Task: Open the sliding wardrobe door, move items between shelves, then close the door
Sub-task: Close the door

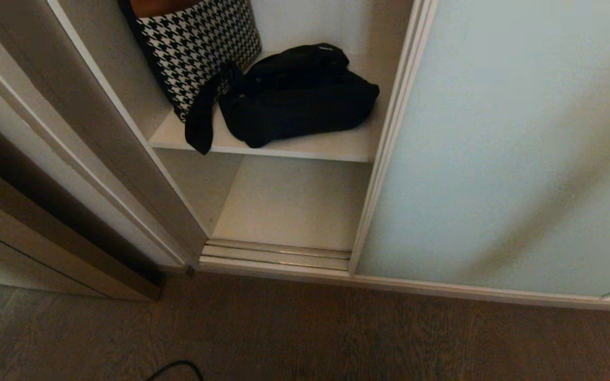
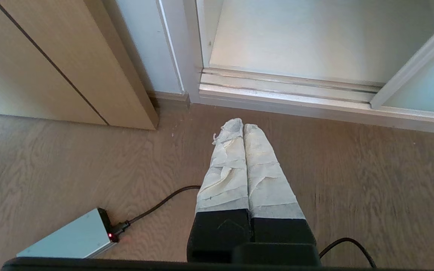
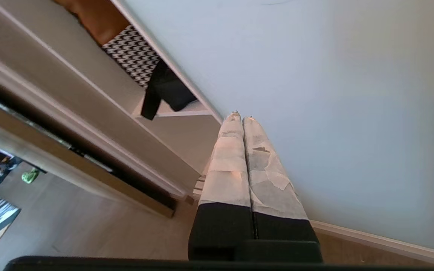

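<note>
One black bag (image 1: 297, 100), soft and slumped, lies on the upper shelf (image 1: 305, 145) of the open wardrobe, its long axis running roughly along the shelf's front edge. Its wide strap (image 1: 202, 119) trails toward the left and droops over that edge. A houndstooth-patterned bag (image 1: 199, 47) stands just to its left, touching. The sliding wardrobe door (image 1: 501, 148), frosted pale blue-green glass in a cream frame, covers the right side. Left gripper (image 2: 243, 126) hangs above the wooden floor (image 2: 352, 180), fingers pressed together, empty. Right gripper (image 3: 241, 117) sits near the door glass, fingers likewise pressed together, empty.
</note>
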### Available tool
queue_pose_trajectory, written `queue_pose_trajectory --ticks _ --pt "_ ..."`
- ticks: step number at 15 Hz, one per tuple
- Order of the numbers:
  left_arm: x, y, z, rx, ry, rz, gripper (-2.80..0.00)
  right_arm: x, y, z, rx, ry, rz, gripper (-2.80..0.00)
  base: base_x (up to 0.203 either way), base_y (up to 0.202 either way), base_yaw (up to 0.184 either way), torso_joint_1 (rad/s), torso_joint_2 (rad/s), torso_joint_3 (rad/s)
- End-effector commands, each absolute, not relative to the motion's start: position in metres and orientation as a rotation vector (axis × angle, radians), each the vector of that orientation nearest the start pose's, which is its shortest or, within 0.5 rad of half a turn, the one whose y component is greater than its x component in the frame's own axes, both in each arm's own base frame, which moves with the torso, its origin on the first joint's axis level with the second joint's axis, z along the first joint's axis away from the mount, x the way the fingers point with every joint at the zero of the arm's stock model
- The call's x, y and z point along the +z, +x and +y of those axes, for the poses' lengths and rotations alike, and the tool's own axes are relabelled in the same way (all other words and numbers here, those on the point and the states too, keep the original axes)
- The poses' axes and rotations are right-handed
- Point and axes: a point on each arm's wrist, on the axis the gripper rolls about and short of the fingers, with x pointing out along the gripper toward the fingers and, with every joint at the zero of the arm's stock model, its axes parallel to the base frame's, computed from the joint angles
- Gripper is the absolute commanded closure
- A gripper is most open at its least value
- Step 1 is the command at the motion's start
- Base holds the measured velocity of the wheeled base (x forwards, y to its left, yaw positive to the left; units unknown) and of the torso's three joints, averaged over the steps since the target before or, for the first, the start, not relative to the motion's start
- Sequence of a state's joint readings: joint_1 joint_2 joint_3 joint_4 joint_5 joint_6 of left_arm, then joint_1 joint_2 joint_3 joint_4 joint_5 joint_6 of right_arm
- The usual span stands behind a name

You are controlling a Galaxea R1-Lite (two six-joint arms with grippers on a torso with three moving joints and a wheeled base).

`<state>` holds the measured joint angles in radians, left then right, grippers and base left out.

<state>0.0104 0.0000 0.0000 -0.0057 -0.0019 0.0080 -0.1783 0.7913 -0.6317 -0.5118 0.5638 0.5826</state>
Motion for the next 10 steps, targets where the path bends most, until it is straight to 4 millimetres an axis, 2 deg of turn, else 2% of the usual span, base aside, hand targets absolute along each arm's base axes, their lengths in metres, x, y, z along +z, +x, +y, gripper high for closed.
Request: queue_pose_trajectory --ticks 1,6,10 --pt "0.076 -0.023 0.000 0.009 0.008 -0.005 0.00 0.295 0.058 0.002 0.483 0.434 -0.227 0.00 0.000 0.000 0.000 0.000 0.00 0.000" --pt "0.076 -0.023 0.000 0.009 0.008 -0.005 0.00 0.298 0.054 0.003 0.479 0.426 -0.244 0.00 0.000 0.000 0.000 0.000 0.00 0.000" --pt "0.076 -0.023 0.000 0.008 0.008 -0.005 0.00 0.308 0.054 0.001 0.451 0.421 -0.255 0.00 0.000 0.000 0.000 0.000 0.00 0.000"
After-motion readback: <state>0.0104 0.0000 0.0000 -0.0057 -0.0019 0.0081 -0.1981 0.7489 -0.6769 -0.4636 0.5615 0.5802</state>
